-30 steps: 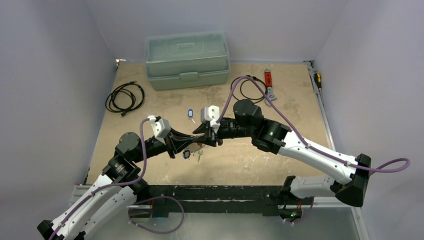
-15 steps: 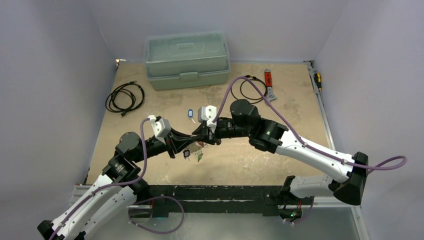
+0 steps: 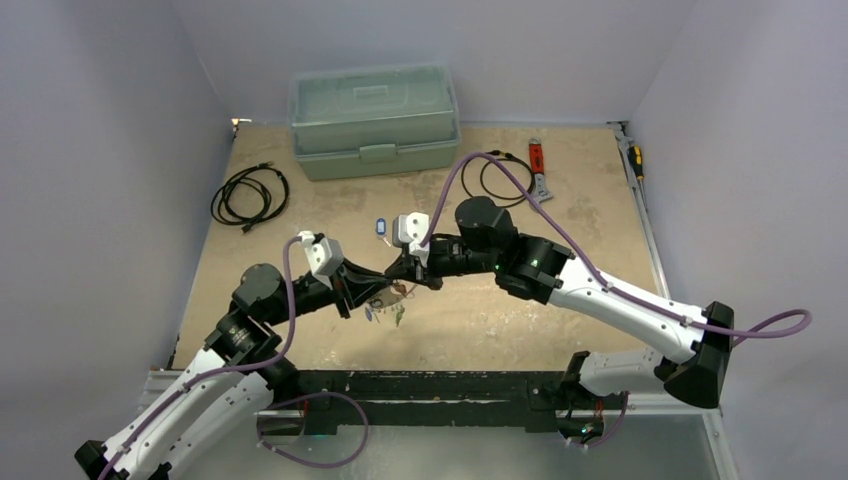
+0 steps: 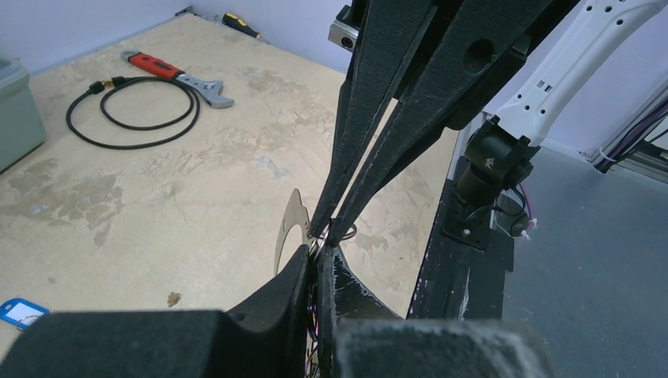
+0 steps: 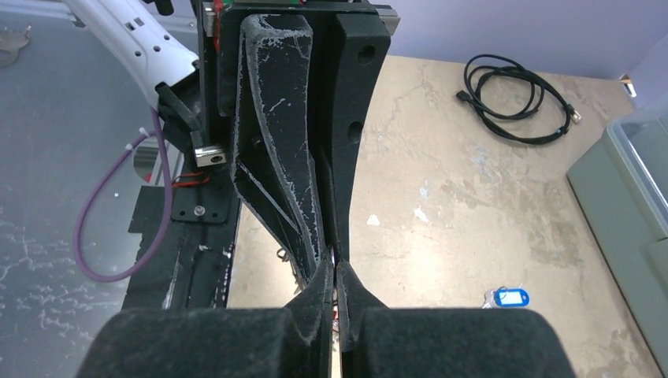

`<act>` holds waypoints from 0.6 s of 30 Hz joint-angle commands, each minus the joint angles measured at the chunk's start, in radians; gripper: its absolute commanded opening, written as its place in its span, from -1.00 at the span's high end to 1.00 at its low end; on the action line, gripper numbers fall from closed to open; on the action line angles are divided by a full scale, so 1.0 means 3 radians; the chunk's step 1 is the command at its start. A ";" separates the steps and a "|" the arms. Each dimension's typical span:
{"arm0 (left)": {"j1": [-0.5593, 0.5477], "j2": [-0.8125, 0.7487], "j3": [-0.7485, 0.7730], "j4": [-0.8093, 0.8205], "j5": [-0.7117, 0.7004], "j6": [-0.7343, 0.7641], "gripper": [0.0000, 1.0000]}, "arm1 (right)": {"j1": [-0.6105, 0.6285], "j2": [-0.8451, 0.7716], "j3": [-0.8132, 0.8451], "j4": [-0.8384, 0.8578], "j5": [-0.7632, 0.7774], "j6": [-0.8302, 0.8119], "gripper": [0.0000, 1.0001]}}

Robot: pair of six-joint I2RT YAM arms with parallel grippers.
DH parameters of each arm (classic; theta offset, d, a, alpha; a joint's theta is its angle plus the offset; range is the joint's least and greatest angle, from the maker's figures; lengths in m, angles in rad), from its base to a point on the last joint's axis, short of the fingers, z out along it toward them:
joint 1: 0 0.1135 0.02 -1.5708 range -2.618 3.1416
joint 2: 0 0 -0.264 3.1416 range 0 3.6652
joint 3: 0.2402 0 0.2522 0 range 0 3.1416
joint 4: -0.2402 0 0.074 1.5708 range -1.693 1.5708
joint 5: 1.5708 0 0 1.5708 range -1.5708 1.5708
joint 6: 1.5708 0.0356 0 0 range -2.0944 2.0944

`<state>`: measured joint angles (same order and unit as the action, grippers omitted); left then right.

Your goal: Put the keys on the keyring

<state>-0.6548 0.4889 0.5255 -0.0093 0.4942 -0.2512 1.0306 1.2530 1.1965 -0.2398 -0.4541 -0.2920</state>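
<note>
My left gripper (image 3: 384,290) and right gripper (image 3: 404,281) meet tip to tip above the table's near middle. Both are shut. In the left wrist view my left fingertips (image 4: 323,253) pinch the keyring (image 4: 347,231), a thin wire loop that shows just past them, with a flat silvery piece (image 4: 288,228) beside it. The right gripper's fingers (image 4: 370,118) come down onto the same spot. Several keys (image 3: 386,313), one green-headed, hang below the junction. In the right wrist view my right gripper (image 5: 335,269) is shut, and a small red-tinted piece hangs below it, mostly hidden. A blue-tagged key (image 3: 380,226) lies apart on the table.
A pale green lidded box (image 3: 373,120) stands at the back. A coiled black cable (image 3: 250,193) lies at the left. Another cable (image 3: 497,178) and a red-handled wrench (image 3: 538,168) lie at the back right. A screwdriver (image 3: 634,160) lies by the right wall.
The right arm has shifted slightly left. The hanging keys still dangle under the joined fingertips. The left gripper stays shut, and the right gripper has just closed.
</note>
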 commanded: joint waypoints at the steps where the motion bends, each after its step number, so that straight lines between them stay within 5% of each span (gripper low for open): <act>1: 0.0006 -0.0030 0.0102 0.0281 0.0035 -0.0011 1.00 | 0.0016 0.0036 0.0133 -0.0217 0.0008 -0.0073 1.00; 4: 0.0008 -0.0029 0.0105 0.0284 0.0044 -0.0007 0.89 | 0.0016 0.0028 0.0188 -0.0226 0.0006 -0.0074 1.00; 10: 0.0007 -0.0071 0.0126 0.0189 -0.0009 0.0101 -0.20 | 0.0016 0.0098 0.0438 -0.0555 0.0174 -0.0081 1.00; 13: 0.0005 -0.0128 0.0133 0.0119 -0.0071 0.0204 -0.26 | 0.0016 0.0144 0.0561 -0.0824 0.0295 -0.0143 1.00; 18: 0.0004 -0.0211 0.0141 0.0077 -0.0071 0.0359 -0.02 | 0.0016 0.0234 0.0775 -0.1312 0.0418 -0.0247 1.00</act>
<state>-0.6548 0.4435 0.5259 0.0040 0.4843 -0.1989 1.0321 1.3201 1.3430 -0.5201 -0.3763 -0.3252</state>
